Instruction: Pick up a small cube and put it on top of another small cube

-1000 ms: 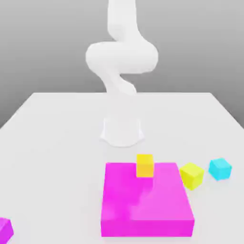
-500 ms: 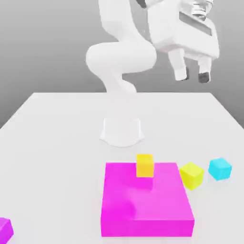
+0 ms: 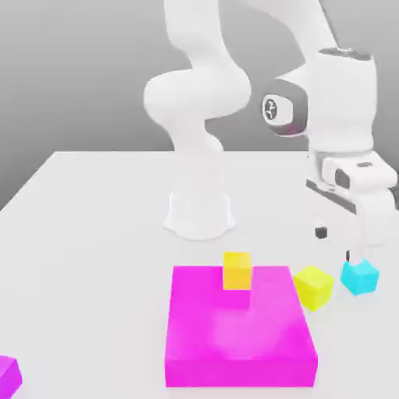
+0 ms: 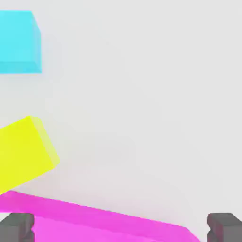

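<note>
The small lemon-yellow cube (image 3: 313,287) (image 4: 21,153) rests on the white table, just off the exterior view's right side of a big magenta block. A cyan cube (image 3: 359,276) (image 4: 19,42) of about the same size sits a little further to the exterior view's right. My gripper (image 3: 335,243) (image 4: 120,229) hangs low over the table a little in front of these two cubes. It is open, with nothing between its dark fingertips (image 3: 320,231), and it touches neither cube.
The flat magenta block (image 3: 238,327) (image 4: 94,222) lies at the front centre with an orange-yellow cube (image 3: 237,270) on its far edge. The arm's white base (image 3: 199,212) stands behind it. A small magenta cube (image 3: 6,374) sits at the front left corner of the table (image 3: 93,234).
The gripper has come into view and dropped from high above the table to a little in front of the lemon-yellow and cyan cubes. Its fingers stayed apart. No cube moved.
</note>
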`<state>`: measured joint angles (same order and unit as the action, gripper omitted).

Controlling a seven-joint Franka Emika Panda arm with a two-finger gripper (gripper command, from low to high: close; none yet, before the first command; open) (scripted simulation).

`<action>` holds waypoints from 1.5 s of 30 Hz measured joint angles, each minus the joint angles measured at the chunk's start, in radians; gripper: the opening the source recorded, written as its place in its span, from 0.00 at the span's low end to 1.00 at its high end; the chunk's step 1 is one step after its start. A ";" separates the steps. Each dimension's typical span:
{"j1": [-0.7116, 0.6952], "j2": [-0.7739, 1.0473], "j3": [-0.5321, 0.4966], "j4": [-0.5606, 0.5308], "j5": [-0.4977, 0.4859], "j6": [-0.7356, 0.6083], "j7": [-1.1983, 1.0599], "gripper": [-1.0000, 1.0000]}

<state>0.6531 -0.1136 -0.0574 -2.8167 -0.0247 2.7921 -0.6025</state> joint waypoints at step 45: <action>-0.510 0.396 -0.405 0.511 0.267 -0.268 -0.553 0.00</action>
<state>0.1432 0.2821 -0.4620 -2.3052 0.2419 2.5245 -1.1556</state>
